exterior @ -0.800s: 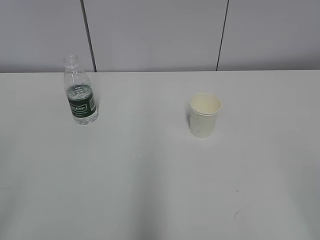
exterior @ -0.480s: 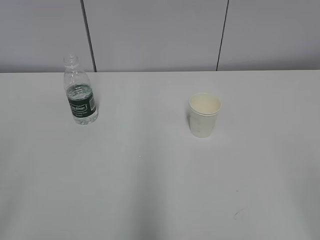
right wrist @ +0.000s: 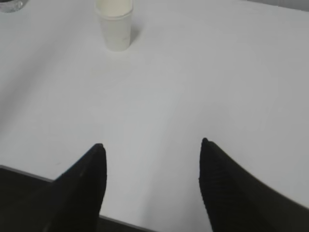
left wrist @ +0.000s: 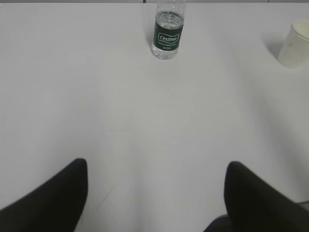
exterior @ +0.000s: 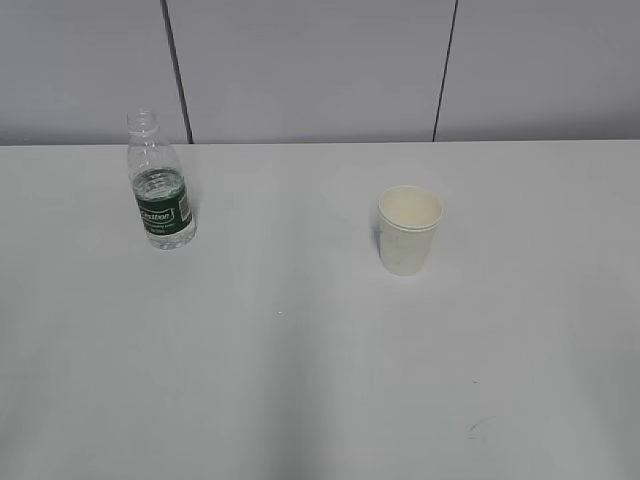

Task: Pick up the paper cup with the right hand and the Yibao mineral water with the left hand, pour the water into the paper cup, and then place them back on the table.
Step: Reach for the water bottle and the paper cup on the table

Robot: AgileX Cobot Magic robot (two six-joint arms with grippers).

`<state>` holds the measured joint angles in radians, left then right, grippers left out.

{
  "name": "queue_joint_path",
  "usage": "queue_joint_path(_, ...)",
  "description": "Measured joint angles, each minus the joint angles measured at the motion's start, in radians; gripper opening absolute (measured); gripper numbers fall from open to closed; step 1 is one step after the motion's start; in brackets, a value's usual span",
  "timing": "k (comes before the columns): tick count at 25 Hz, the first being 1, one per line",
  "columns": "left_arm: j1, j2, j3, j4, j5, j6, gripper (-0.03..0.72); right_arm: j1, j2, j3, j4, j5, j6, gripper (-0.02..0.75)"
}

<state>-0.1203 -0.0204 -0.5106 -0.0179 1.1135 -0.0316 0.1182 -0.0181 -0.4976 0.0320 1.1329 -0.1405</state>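
Two things stood on the table (exterior: 300,380): the bottle (exterior: 160,182) at the far left and the cup (exterior: 409,229) right of the middle, well apart, both upright and touched by nothing. Neither arm showed in the exterior view. The bottle had no cap; its dark green label carried white lettering in a white-edged oval, too small and blurred to read, with finer lines below it that could not be made out either. Water stood in it to about the top of the label. In the left wrist view the bottle's neck was cut off by the top edge and the cup (left wrist: 295,44) was clipped by the right edge; the left gripper (left wrist: 157,188) appeared only as two dark fingertips (left wrist: 63,193) at the bottom of the frame, spread wide with bare table between them and holding nothing, well short of the bottle (left wrist: 167,35). The cup was plain cream-white with no print that could be seen. In the right wrist view its rim (right wrist: 114,8) was cut by the top edge, and only a sliver of the bottle's base showed in the top left corner. The right gripper (right wrist: 152,169) likewise showed two dark fingers (right wrist: 87,183) parted wide and empty, well back from the cup, near the table's front edge.
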Motion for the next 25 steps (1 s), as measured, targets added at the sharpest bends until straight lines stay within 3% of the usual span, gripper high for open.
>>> queue_joint_path(8, 0.000, 0.000, -0.015, 0.004, -0.033, 0.000, 0.531, 0.000, 0.039, -0.016, -0.023, -0.162, 0.029, 0.480)
queue_joint_path(25, -0.033, 0.533, -0.023, 0.003, -0.788, 0.003, 0.531, 0.000, 0.588, -0.016, -0.025, -0.775, 0.035, 0.480)
